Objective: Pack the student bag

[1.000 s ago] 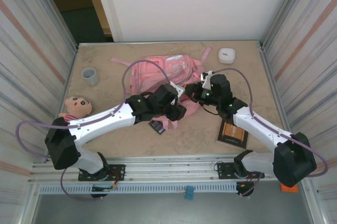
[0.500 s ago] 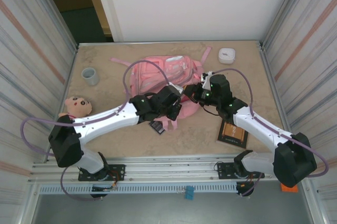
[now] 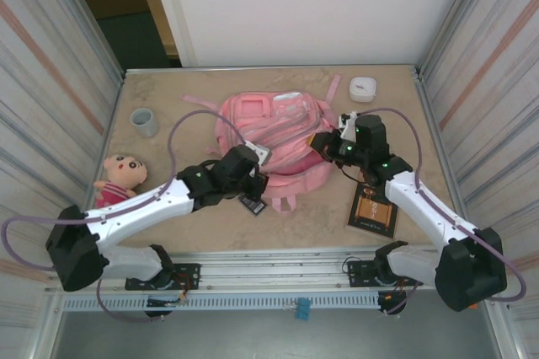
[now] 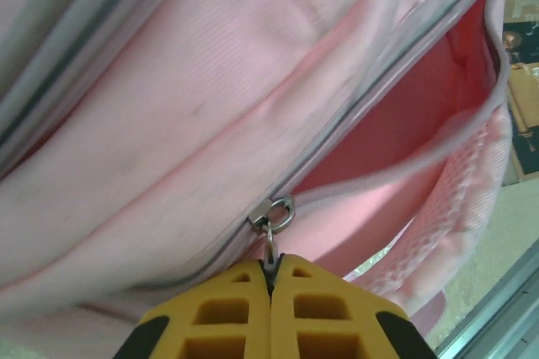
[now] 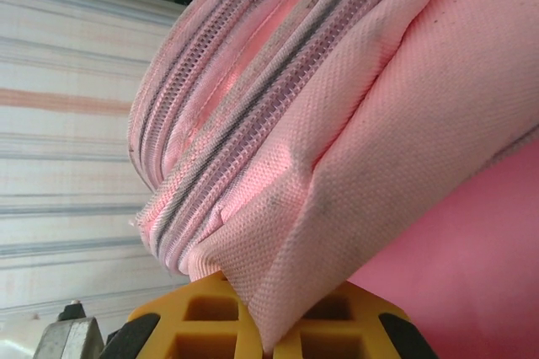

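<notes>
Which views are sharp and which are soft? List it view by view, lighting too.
Top external: even, diffuse light, sharp throughout, faint shadows beside the large pink fabric backpack. Left wrist: small metal zipper pull crisp, background at right soft. Right wrist: backpack weave crisp, striped wall behind it softer.

The student bag (image 3: 274, 136), a pink fabric backpack with grey zipper lines, lies flat mid-worktop toward the far side, one zipper partly open showing pink lining.
</notes>
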Robot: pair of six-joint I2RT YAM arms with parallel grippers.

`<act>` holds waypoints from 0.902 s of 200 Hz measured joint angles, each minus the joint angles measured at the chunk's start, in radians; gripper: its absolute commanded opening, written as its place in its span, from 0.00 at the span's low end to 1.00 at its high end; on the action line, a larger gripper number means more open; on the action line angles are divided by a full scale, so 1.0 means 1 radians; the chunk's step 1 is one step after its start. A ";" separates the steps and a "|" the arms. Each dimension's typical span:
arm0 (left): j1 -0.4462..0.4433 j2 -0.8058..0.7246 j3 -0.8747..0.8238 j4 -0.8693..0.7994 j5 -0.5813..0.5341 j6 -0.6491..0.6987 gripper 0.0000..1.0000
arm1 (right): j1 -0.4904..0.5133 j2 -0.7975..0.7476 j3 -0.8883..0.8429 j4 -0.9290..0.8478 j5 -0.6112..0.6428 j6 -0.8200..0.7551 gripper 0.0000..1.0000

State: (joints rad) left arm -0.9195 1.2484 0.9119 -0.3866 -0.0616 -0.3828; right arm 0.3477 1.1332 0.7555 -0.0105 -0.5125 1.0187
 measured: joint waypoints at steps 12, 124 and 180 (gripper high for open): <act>0.027 -0.033 -0.034 0.032 0.034 0.010 0.00 | -0.029 -0.009 0.000 -0.017 -0.027 -0.011 0.06; 0.080 -0.012 -0.078 0.226 0.243 0.026 0.00 | 0.163 -0.039 -0.180 0.244 0.143 0.257 0.24; 0.092 -0.019 -0.070 0.213 0.196 0.028 0.00 | 0.016 -0.010 -0.076 0.164 -0.041 0.179 0.00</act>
State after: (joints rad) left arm -0.8272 1.2289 0.8417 -0.1738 0.1349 -0.3546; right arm 0.3641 1.1236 0.6800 0.1535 -0.5537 1.1976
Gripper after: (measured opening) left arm 0.061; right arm 0.081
